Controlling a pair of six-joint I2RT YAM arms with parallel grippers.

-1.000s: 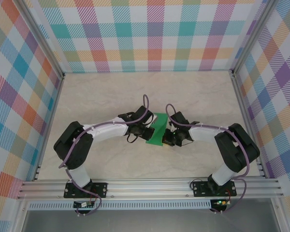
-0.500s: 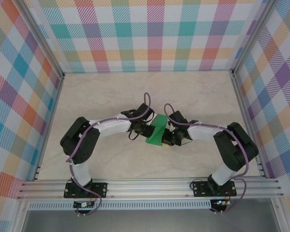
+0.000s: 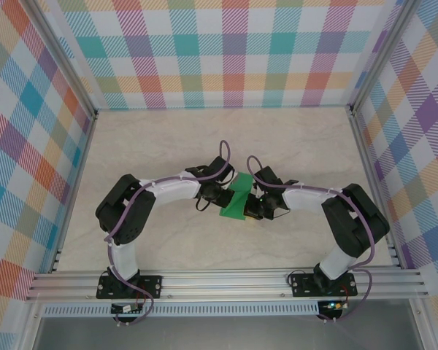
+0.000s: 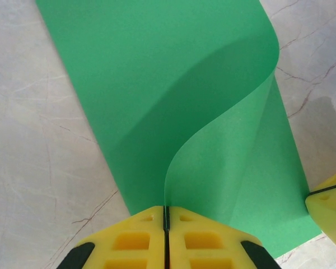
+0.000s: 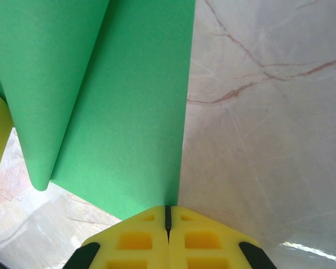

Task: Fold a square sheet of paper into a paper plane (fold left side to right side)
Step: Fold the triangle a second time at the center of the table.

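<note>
The square sheet of paper [image 3: 238,198] is bright green and lies mid-table between both grippers, part folded. In the left wrist view its lifted side [image 4: 224,162] curls up from the flat part [image 4: 145,73], and my left gripper [image 4: 166,208] is shut on that raised edge. My right gripper [image 5: 168,208] is shut on the sheet's right edge [image 5: 134,129], low against the table. From above, the left gripper [image 3: 222,195] and right gripper [image 3: 252,209] sit close together on either side of the sheet. No finished paper plane is in view.
The marble-patterned tabletop [image 3: 204,146] is walled by plaid panels [image 3: 226,51] at the back and sides. An aluminium rail [image 3: 219,281] with the arm bases runs along the near edge. The right gripper's yellow finger [image 4: 330,207] shows beside the sheet in the left wrist view.
My left arm has swung rightward, carrying the sheet's left side down and over towards the right. The green area seen from above has narrowed. The right gripper has barely moved.
</note>
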